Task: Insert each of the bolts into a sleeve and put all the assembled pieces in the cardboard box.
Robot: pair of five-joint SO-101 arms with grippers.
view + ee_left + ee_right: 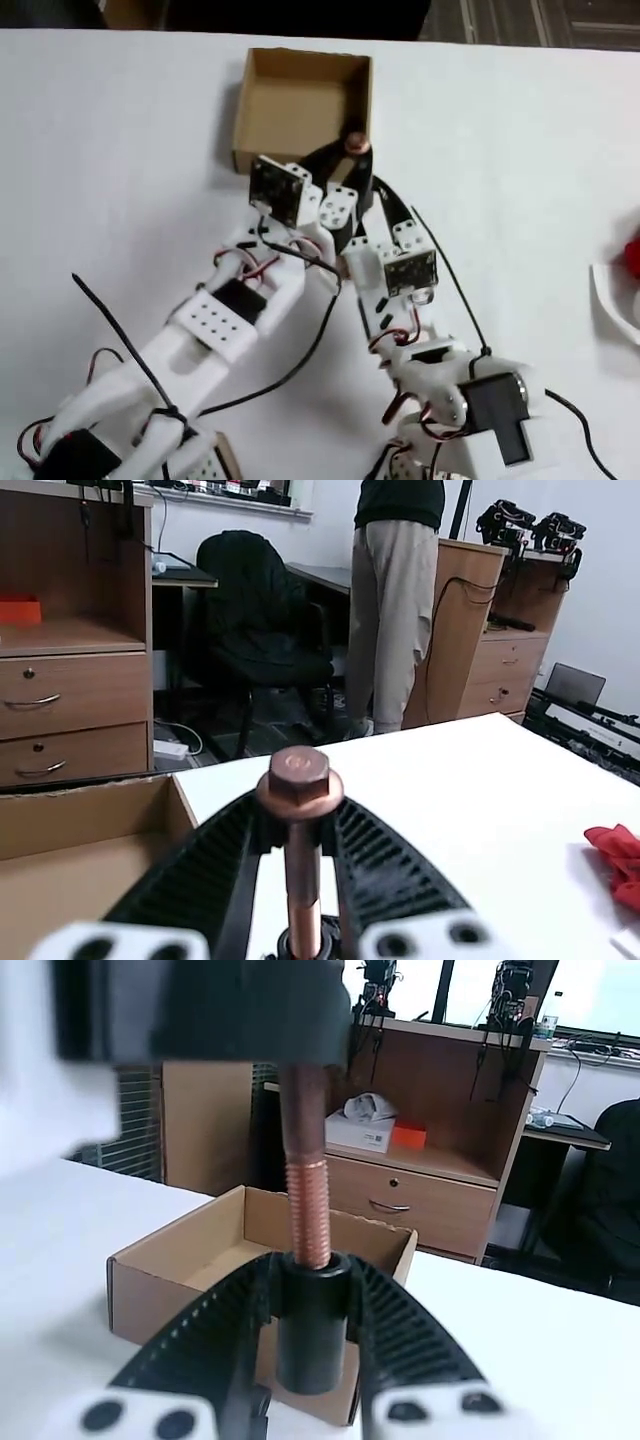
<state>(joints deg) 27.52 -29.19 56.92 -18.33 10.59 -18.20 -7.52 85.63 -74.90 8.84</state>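
— How is the bolt (300,865) set?
— It is held upright, head up, its long axis in line with the sleeve (312,1330). The threaded end is seen entering the sleeve's mouth.
— And what is it gripped by?
— The left end effector (298,820) is closed on the shank just under the head. The right end effector (312,1295) is clamped around the sleeve. Both pieces are held above the tabletop (120,150), at the near corner of the cardboard box (295,105).

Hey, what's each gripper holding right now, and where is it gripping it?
The left gripper holds the copper bolt by its shank, just under the head. The right gripper holds the black sleeve by its sides, near the top.
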